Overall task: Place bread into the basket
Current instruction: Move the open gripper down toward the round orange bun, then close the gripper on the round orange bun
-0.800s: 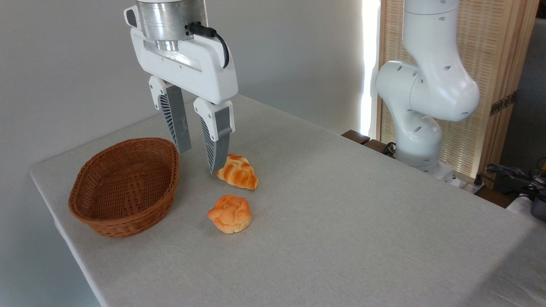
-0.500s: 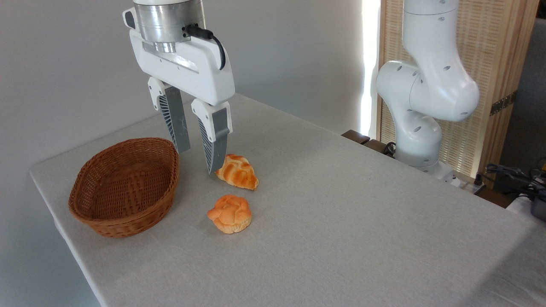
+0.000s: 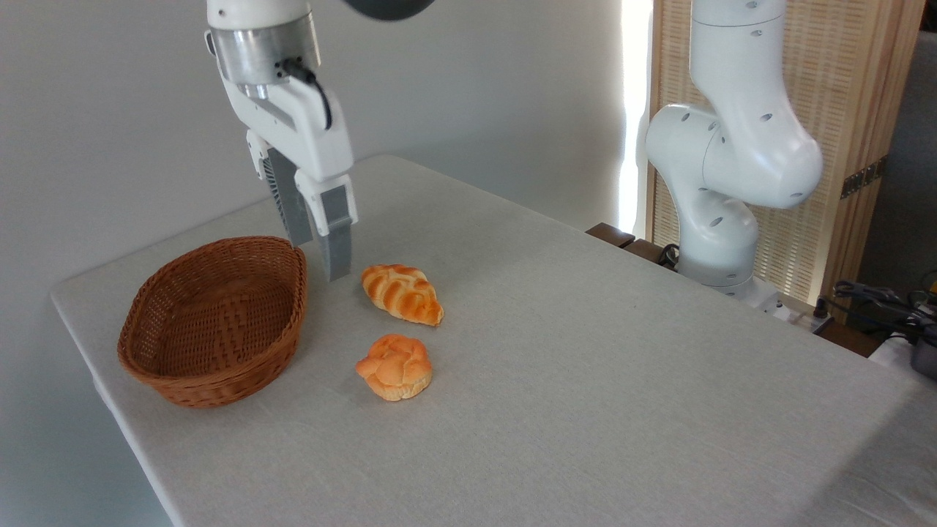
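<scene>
1. The bread [image 3: 395,376] lies untouched on the tabletop [image 3: 585,380], toward the near-left edge; it sits just in front of the striped pastry [image 3: 403,293] and apart from it.
2. The basket [image 3: 217,317] stands empty near the tabletop's left corner, well to the left of the bread, its rim close to the left edge.
3. My claw [image 3: 320,258] hangs in the air above the strip between the basket's right rim and the pastry, holding nothing. I see it nearly edge-on now, one finger in front of the other, so I cannot tell how wide the gap is.
4. What has changed: over the last moment the wrist has turned and the claw has slid left, off the pastry's tip that it covered before. Both breads and the basket have stayed where they were.
5. I read this as re-orienting for a grasp, not yet a descent; the bread is still to be picked.
6. Room: the tabletop to the right of the bread and toward the near edge is wide open. The tight sides are the pastry behind and the basket wall on the left.
</scene>
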